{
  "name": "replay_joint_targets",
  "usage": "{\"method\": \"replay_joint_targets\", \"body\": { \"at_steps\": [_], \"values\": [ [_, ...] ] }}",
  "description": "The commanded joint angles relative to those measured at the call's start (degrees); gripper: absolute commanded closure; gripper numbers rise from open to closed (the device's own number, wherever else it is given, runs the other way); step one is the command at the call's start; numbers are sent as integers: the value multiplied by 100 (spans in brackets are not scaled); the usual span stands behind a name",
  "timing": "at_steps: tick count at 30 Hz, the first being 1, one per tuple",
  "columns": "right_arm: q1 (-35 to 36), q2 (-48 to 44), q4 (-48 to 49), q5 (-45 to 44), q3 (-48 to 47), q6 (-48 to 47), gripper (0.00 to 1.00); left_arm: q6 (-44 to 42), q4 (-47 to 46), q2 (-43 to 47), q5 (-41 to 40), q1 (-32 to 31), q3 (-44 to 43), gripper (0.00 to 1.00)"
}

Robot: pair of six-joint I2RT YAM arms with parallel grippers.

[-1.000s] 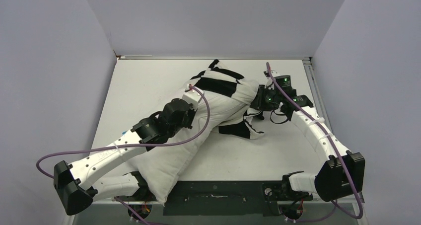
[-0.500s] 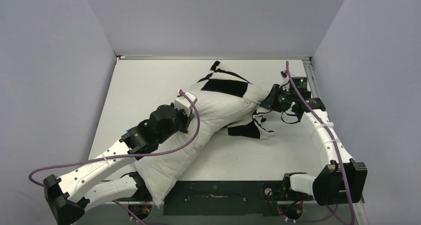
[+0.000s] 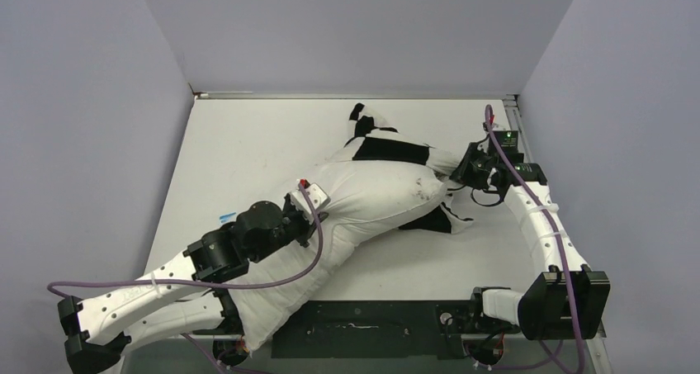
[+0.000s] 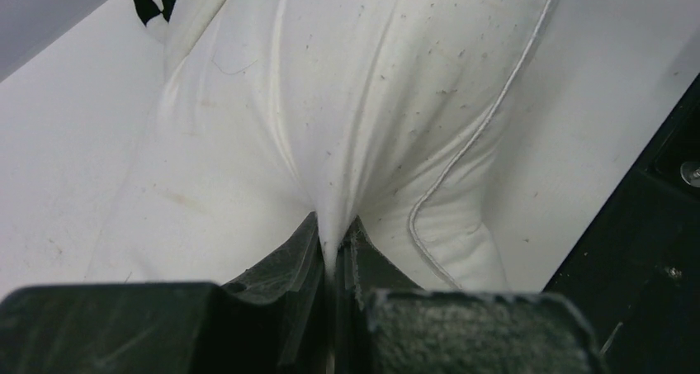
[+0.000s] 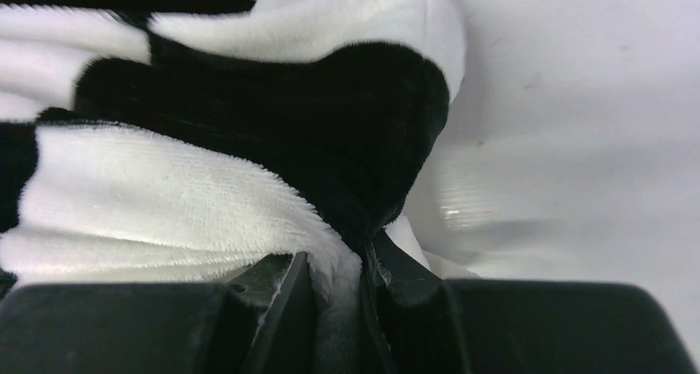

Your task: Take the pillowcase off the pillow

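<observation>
The plain white pillow (image 3: 363, 196) lies diagonally from the near-left edge toward the far right. The black-and-white checkered pillowcase (image 3: 388, 149) still covers its far end, bunched up there. My left gripper (image 3: 307, 202) is shut on a pinched fold of the white pillow fabric; the left wrist view shows the gripper (image 4: 334, 250) and the pillow (image 4: 347, 101). My right gripper (image 3: 456, 168) is shut on the pillowcase's edge at the right side; the right wrist view shows the gripper (image 5: 338, 283) clamping the plush pillowcase (image 5: 248, 118).
The white table (image 3: 248, 143) is enclosed by grey walls on the left, far and right sides. A black base plate (image 3: 371, 324) runs along the near edge. A small blue sticker (image 3: 227, 217) lies left of the left arm. Purple cables loop off both arms.
My left gripper has pulled back toward the near edge with the pillow. My right gripper has moved right with the pillowcase. The cover has slid farther toward the pillow's far end, baring more white.
</observation>
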State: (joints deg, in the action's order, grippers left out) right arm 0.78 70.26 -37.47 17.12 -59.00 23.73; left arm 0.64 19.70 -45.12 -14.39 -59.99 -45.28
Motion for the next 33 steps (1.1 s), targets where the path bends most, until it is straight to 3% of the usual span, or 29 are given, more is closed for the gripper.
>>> {"method": "replay_joint_targets", "body": {
  "at_steps": [1,13,18,24,27,33],
  "values": [
    [-305,-84,365,-1445,-307,121,95,-324,180,653,13,4,8,100],
    [-593,265,419,-1695,-1017,659,95,-213,-191,1644,-125,11,79,100],
    [-960,307,522,-1953,-1334,851,95,-100,-238,1718,-1240,13,-189,100],
    [-1299,399,813,-1439,-1869,1127,95,31,-300,1091,-2572,166,-648,100],
    [-1302,479,1174,-796,-2148,1149,95,271,-194,595,-2619,769,-965,100],
    [-1176,530,1634,349,-2727,1080,94,1748,429,-471,-1276,3302,-1485,100]
  ]
}}
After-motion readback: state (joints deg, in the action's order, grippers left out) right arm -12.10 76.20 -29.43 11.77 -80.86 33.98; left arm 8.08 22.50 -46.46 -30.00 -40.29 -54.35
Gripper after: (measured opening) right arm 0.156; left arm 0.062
